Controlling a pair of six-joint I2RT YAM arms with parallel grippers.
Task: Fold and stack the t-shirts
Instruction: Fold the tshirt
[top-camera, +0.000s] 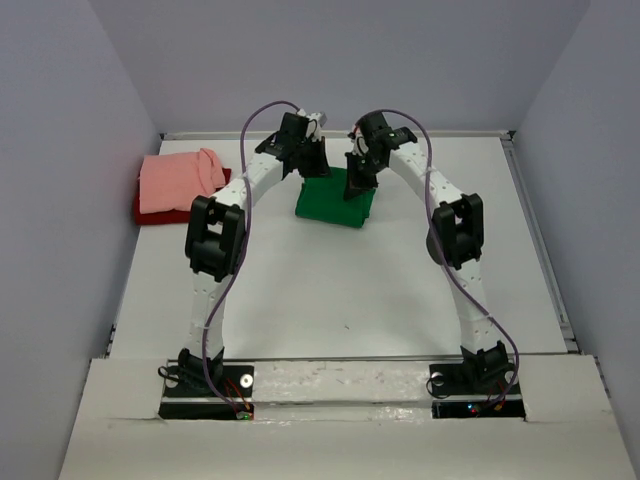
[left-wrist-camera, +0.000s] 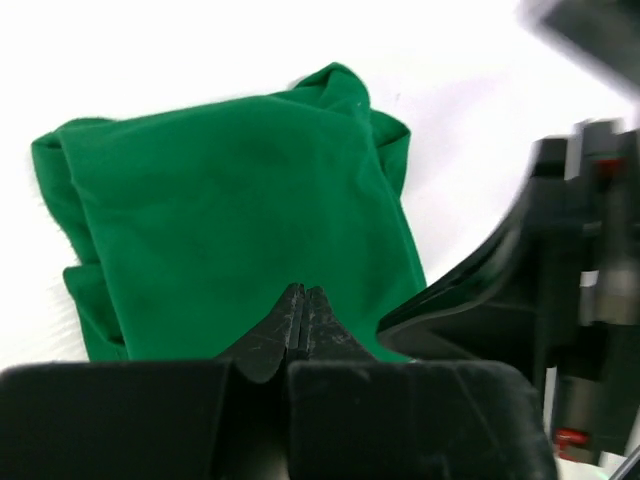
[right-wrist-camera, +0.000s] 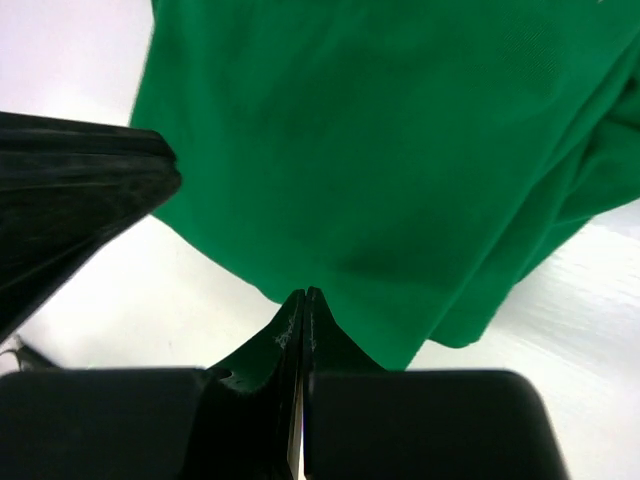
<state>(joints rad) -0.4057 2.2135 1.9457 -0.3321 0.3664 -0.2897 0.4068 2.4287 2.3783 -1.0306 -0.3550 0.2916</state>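
My left pincer (left-wrist-camera: 303, 303) and right pincer (right-wrist-camera: 303, 303) are fully closed, each empty above the folded green t-shirt (left-wrist-camera: 230, 200). The cloth should be light and limp: grip both corners.

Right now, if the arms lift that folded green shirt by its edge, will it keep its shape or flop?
Probably flop: the green t-shirt is soft cloth with loose, wrinkled folds, so layers would likely sag and open. It looks thin, so probably light for its size. Pushed, it would likely bunch rather than slide.
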